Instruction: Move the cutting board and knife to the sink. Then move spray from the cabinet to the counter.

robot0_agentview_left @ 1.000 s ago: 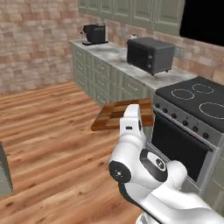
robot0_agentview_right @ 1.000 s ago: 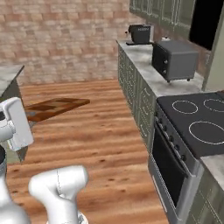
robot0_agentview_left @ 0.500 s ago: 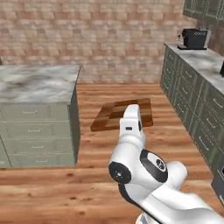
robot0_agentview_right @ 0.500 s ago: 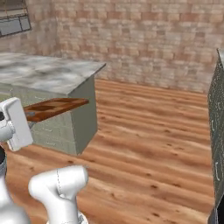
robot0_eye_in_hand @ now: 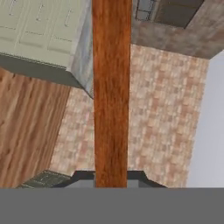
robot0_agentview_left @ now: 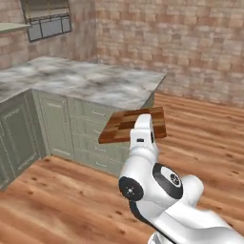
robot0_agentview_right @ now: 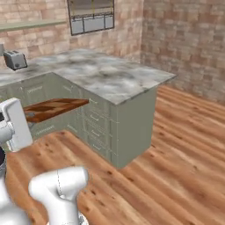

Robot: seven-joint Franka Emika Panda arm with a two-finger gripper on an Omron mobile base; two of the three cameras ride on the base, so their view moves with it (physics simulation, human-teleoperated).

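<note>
Marbled counter [robot0_agentview_left: 90,81] stands to my left, across bare wood floor. The cutting board [robot0_agentview_left: 135,125] rides level in the air, my gripper [robot0_eye_in_hand: 111,177] pinching its near edge. Sink delivery, knife and spray all remain.

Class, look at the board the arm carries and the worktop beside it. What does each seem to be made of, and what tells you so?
The board looks like wood, matte: light and dark brown blocks in a checkered top, and a reddish grained edge in the hand view. The worktop looks like polished stone, perhaps marble: cloudy grey-and-white veining with a soft sheen. Since it is rendered, both are judged by look alone.
</note>
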